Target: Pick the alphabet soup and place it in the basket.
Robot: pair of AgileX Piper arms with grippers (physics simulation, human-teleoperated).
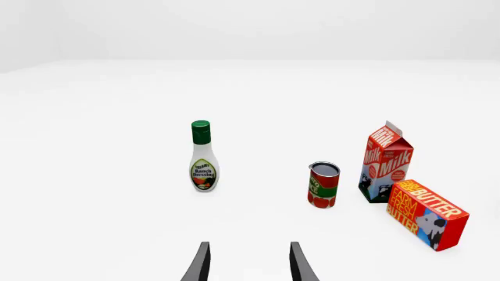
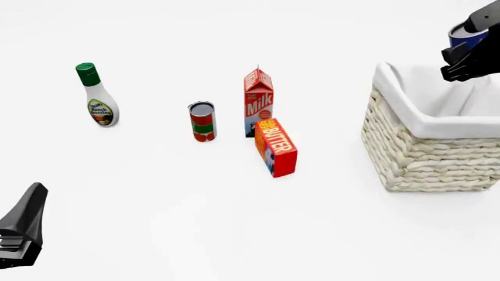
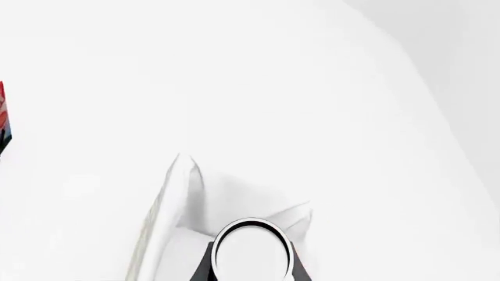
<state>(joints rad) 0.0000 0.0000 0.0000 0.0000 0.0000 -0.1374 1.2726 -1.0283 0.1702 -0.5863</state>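
My right gripper (image 2: 467, 54) is shut on the alphabet soup (image 2: 466, 36), a blue-labelled can, and holds it in the air above the far right part of the basket (image 2: 422, 146). In the right wrist view the can's pale round top (image 3: 251, 250) sits between my fingers, with the basket's white liner (image 3: 184, 193) below it. The basket is cream wicker at the table's right. My left gripper (image 1: 248, 264) is open and empty, low at the near left, also shown in the front view (image 2: 23, 234).
A ranch dressing bottle (image 2: 97, 96) stands at the far left. A red-and-green can (image 2: 202, 121), a milk carton (image 2: 259, 102) and a butter box (image 2: 276, 147) are grouped mid-table, left of the basket.
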